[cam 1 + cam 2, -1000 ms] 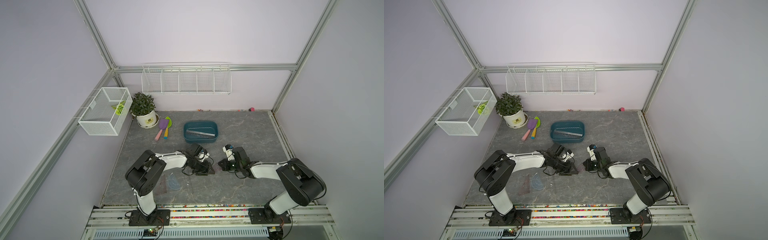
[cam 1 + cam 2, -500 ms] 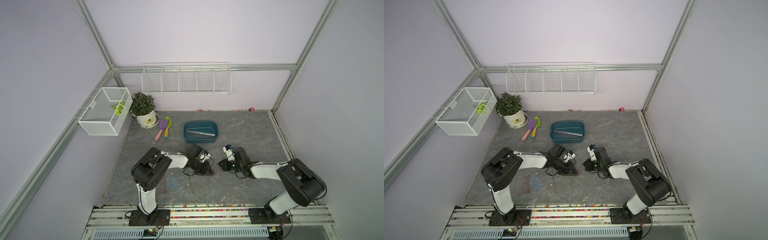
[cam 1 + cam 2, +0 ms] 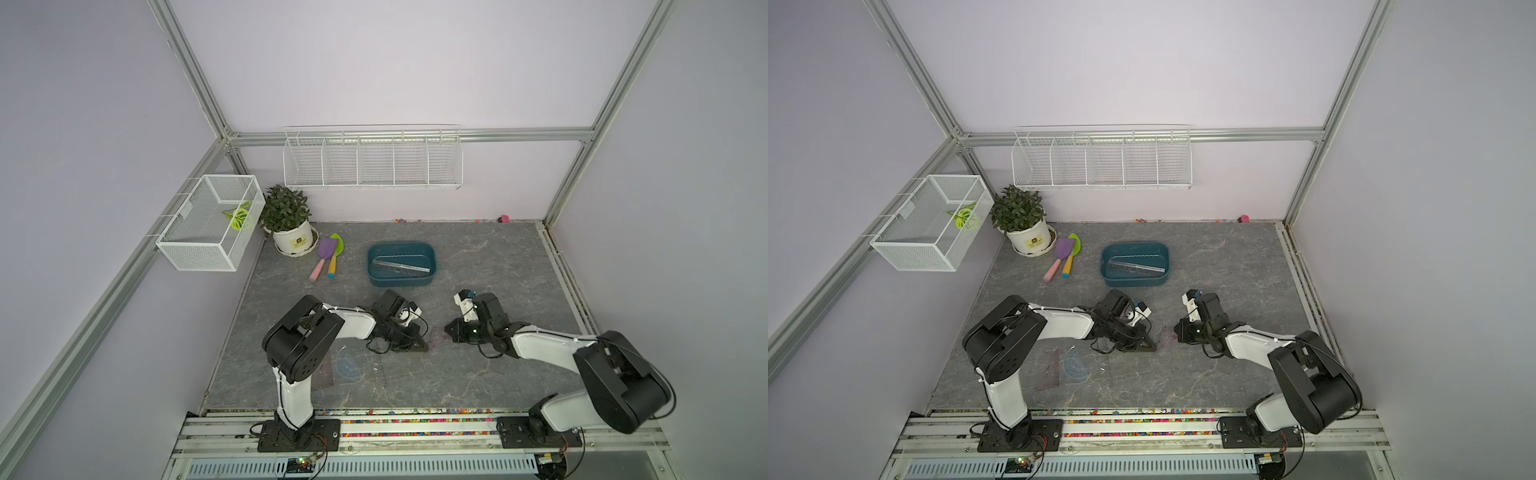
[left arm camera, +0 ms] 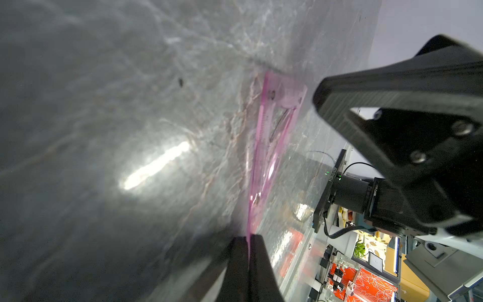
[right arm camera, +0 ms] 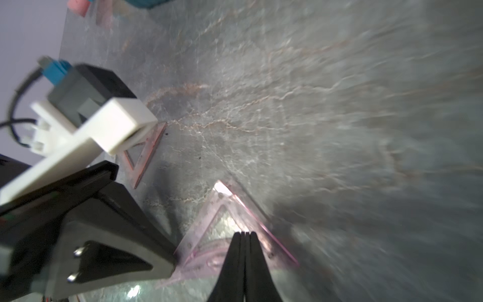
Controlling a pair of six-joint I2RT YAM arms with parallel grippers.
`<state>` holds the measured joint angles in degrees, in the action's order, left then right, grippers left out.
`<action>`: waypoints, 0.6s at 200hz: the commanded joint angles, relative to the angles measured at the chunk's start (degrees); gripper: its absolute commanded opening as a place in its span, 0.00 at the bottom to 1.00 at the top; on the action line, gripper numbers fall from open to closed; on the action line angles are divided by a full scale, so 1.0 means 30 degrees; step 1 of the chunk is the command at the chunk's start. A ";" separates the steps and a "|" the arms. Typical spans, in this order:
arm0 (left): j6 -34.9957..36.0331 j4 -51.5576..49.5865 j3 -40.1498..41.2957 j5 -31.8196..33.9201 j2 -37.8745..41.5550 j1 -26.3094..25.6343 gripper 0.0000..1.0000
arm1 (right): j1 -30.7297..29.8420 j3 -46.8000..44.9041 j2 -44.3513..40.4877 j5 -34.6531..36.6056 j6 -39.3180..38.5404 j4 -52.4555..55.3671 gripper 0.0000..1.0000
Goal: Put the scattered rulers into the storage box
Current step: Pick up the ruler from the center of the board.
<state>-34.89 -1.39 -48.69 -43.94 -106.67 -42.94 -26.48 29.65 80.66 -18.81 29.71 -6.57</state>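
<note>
Pink triangle ruler [image 4: 271, 136] low on table between arms, nearer than storage box [image 3: 401, 281]. Left gripper [image 4: 248, 241] pinched shut on its corner. Right gripper [image 5: 244, 236] closed, tips just clear of same ruler. Thin, light, stiff, slippery plastic; probably needs firm edge pinch.

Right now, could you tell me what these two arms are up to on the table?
Both arms are low over the table, working on one pinkish see-through triangle between them. The left gripper is shut on its edge. The right gripper is shut too, tips at the triangle's opposite side, just clear of it. The storage box already holds straight rulers. A bluish protractor and another triangle lie near the left arm.
</note>
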 commanded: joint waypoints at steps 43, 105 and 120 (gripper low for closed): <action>-0.1023 -0.2655 0.0832 0.3437 0.2579 -0.0043 0.00 | 0.2210 0.0012 -0.3404 0.0092 -0.1034 0.2941 0.10; -0.0999 -0.3445 -0.0285 0.4044 0.4240 0.0411 0.00 | 0.2425 -0.0742 -0.3472 -0.0187 -0.0661 0.1959 0.09; -0.0853 -0.3522 -0.0651 0.3973 0.4267 0.0709 0.00 | 0.2423 -0.0850 -0.3417 -0.0233 -0.0648 0.1791 0.09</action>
<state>-37.89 -10.37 -48.10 -33.36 -94.83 -42.11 -19.55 28.21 70.85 -18.79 27.81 -0.25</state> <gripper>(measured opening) 0.044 0.092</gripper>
